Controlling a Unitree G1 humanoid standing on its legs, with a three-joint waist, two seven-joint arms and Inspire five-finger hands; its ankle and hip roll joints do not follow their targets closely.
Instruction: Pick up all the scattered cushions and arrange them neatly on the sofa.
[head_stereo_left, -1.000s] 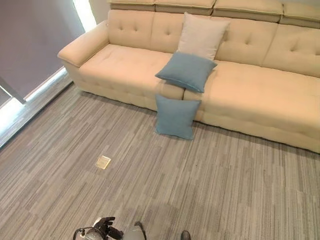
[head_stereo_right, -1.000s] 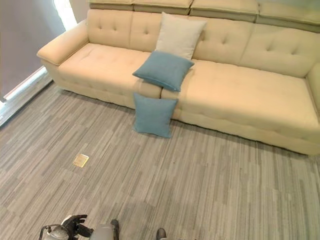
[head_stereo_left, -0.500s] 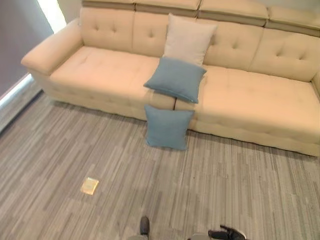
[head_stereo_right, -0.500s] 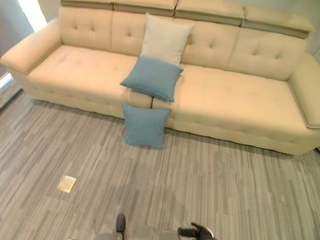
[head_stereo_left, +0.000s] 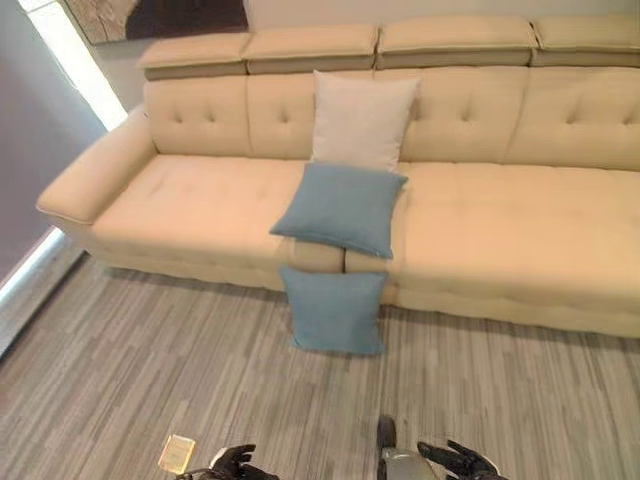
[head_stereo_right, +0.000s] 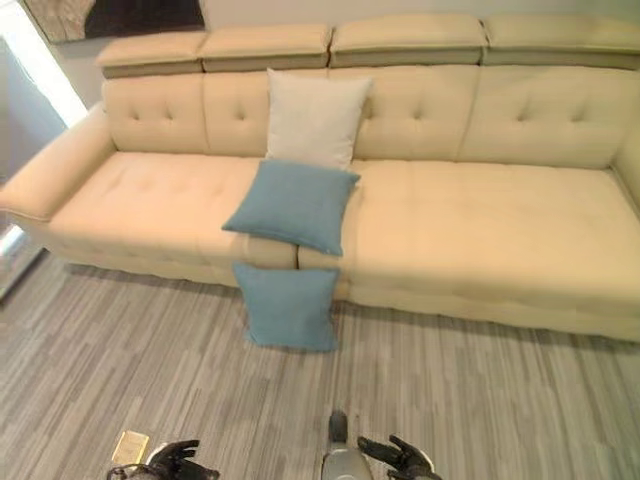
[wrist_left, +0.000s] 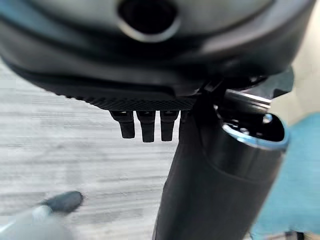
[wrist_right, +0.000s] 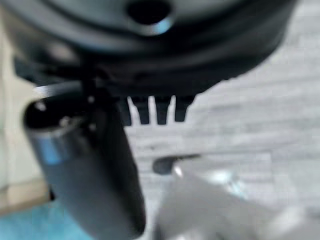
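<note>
Square blue cushion (head_stereo_left: 333, 310) upright against tufted sofa (head_stereo_left: 520, 240).

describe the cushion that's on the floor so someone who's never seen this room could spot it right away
Find the long cream sofa. At the middle of its front, a blue cushion stands on the grey floor, leaning against the base. The other blue cushion and the white cushion sit up on the seat.

You face a cream, button-tufted sofa (head_stereo_left: 200, 215) spanning ten to two o'clock. A plain off-white cushion (head_stereo_left: 362, 120) stands at twelve, a solid dusty-blue cushion (head_stereo_left: 340, 207) below it, and a second, matching blue cushion (head_stereo_left: 333, 310) is on the floor (head_stereo_left: 120, 380), grey carpet with fine streaks. A small pale-yellow square (head_stereo_left: 177, 453) shows at seven o'clock. Both hands, left (head_stereo_left: 232, 463) and right (head_stereo_left: 455, 460), are black.
</note>
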